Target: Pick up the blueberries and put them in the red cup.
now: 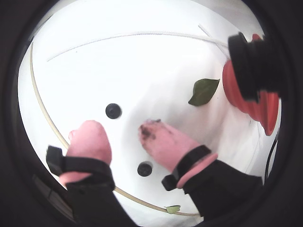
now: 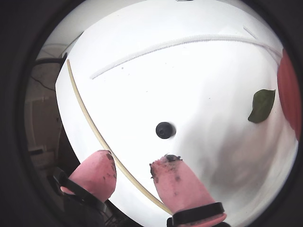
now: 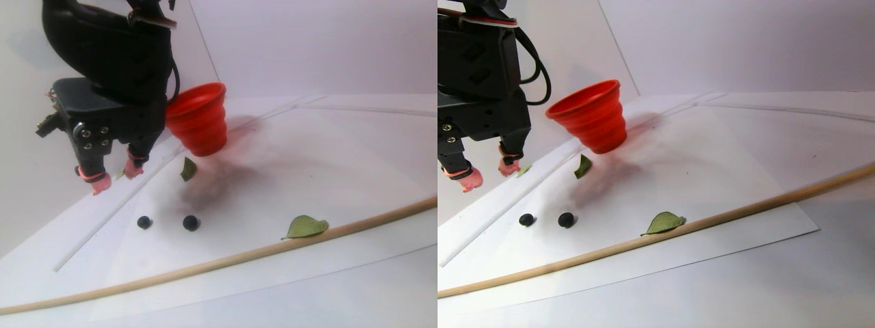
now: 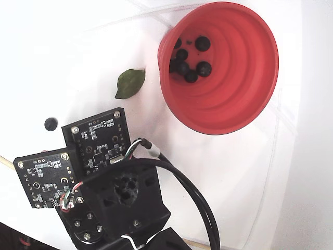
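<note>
My fingers (image 1: 119,135) are spread apart, nothing between them, hovering above the bench (image 1: 142,71). The pink pads (image 1: 163,142) are smeared dark at the tips, so grip may be a bit slick.

Two blueberries are left loose on the white sheet. In a wrist view one berry (image 1: 145,169) sits low between my fingers, close to the right pad; the other berry (image 1: 113,110) lies further ahead, in line with the gap. The stereo pair shows both (image 3: 191,223) side by side, just apart, below and in front of me, with clear air under the tips.

Step in hand, as I judge it: go down on one berry. Best to pick the one ahead, centre it in the gap, drop straight, tips nearly touching the sheet, then close slowly; round berries roll and squash easily. Keep clear of the wooden stick (image 1: 42,109) at my left.

Further off, a green leaf (image 1: 204,91), ignore it. Beyond that the red cup (image 4: 218,67), upright, already holding several berries (image 4: 188,57). Lift high enough to clear its rim.
</note>
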